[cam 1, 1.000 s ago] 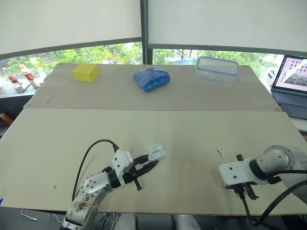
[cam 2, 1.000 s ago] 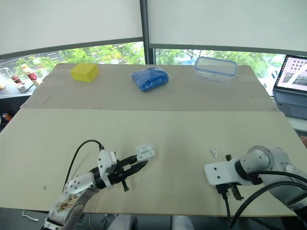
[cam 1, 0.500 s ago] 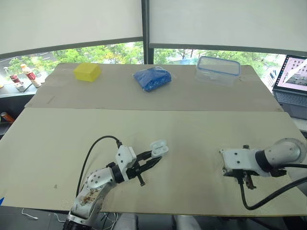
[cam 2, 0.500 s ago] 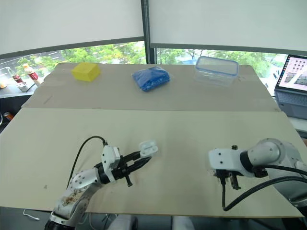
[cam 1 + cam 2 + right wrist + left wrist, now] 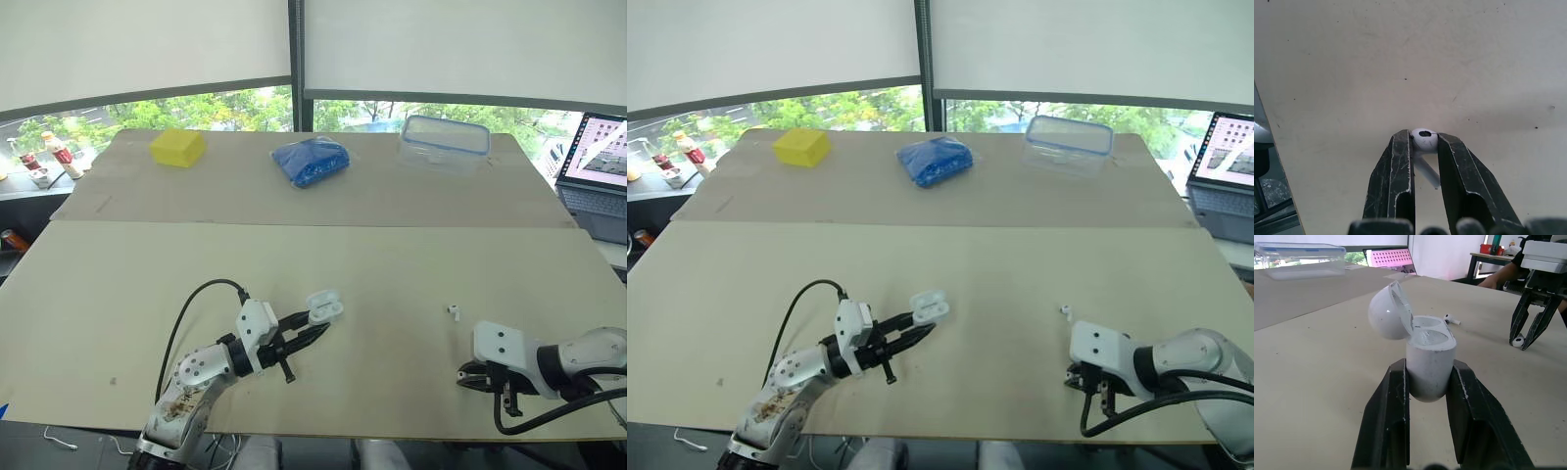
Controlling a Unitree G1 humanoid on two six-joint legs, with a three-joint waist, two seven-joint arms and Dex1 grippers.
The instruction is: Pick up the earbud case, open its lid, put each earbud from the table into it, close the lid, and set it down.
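Right wrist view: downturned right claw (image 5: 1424, 137) pinches an earbud (image 5: 1423, 141).

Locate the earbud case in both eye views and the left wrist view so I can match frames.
Left eye view: earbud case, lid open, low and left of centre, held by the left gripper.
Right eye view: same spot, slightly further left.
Left wrist view: clamped between that gripper's fingers.
Shared landmark: clear container behind it.
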